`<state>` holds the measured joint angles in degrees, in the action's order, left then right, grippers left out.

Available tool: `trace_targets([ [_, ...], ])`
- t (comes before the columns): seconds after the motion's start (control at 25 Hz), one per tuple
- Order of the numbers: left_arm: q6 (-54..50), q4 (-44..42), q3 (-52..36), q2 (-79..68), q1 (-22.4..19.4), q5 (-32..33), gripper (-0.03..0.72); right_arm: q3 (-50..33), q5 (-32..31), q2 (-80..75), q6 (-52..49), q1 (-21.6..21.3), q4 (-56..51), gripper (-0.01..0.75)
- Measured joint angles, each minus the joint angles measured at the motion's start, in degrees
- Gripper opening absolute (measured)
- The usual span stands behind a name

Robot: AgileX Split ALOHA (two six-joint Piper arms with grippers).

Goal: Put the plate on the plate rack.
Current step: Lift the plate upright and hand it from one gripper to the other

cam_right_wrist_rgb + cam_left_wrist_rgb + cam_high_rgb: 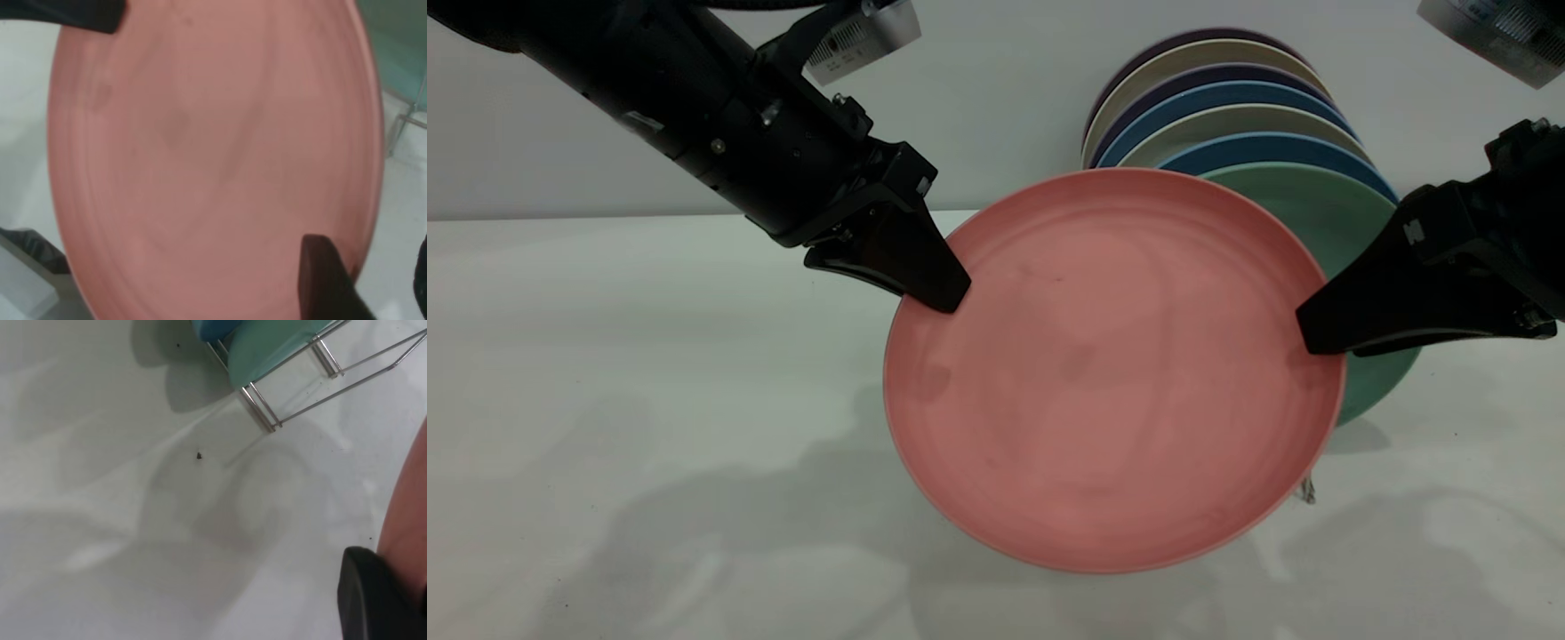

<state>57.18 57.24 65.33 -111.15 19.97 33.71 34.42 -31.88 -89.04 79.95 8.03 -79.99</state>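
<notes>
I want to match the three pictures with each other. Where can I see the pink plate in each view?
Exterior view: the pink plate fills the centre, held at its left edge by the left end effector, with the right end effector still open around its right edge.
Left wrist view: only a pink sliver at the picture's edge.
Right wrist view: it fills nearly the whole picture.
Shared landmark: the green plate behind it.

Plate [1113, 373] covers most of the plate rack [320, 380]; exterior view shows only a wire tip at lower right. Green plate [1325, 222] mostly hidden behind it. Stacked plates [1218, 98] behind overlap; only upper rims show. Left gripper [934, 293]: rear finger hidden by plate. Right gripper [1316, 333]: body cut off at right edge. Left wrist view: plate cut off at right edge.
</notes>
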Motion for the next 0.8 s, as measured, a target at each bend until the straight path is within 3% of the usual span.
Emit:
trace_targets([
  [0.52, 2.57, 3.51, 0.00, 0.00, 0.70, 1.12, 0.017, 0.00, -7.23, -4.91, 9.01, 0.00, -10.12, 0.343],
  [0.8, 4.41, 5.49, 0.00, 0.00, 2.57, 0.84, 0.017, 0.00, -8.89, -8.18, 10.60, 0.00, -10.18, 0.240],
])
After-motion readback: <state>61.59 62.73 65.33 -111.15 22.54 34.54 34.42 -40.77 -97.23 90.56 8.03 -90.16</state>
